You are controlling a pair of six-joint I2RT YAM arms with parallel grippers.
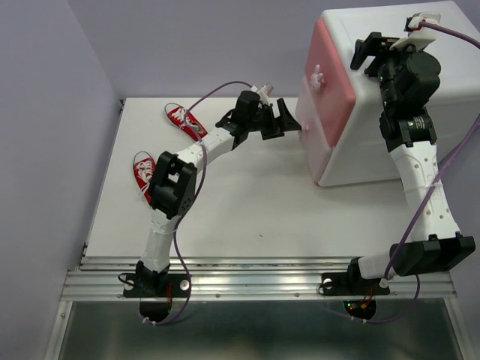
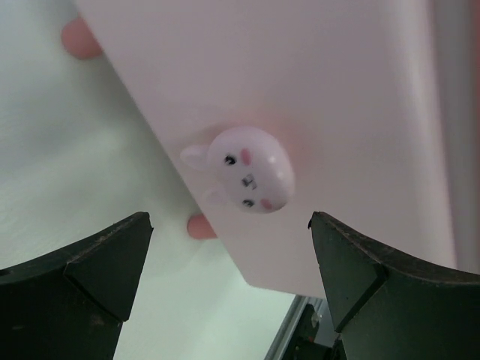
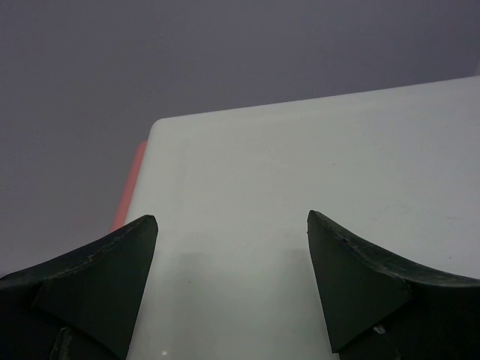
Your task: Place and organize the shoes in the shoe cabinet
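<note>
The white shoe cabinet (image 1: 390, 97) with pink drawer fronts stands at the table's far right. My left gripper (image 1: 289, 120) is open, just left of the lower pink drawer. In the left wrist view the drawer's bunny-shaped knob (image 2: 247, 169) sits just beyond the gap between my open left gripper's (image 2: 231, 225) fingers. My right gripper (image 1: 366, 52) is open over the cabinet's white top (image 3: 300, 187), holding nothing. Two red sneakers lie at the table's far left, one at the back (image 1: 185, 121) and one nearer (image 1: 145, 171). The green sneakers are out of view.
The upper drawer's knob (image 1: 317, 77) shows on the cabinet front. A purple cable (image 1: 214, 91) loops over the left arm. The table's metal rail (image 1: 247, 274) runs along the near edge. Grey walls close in on the left and back.
</note>
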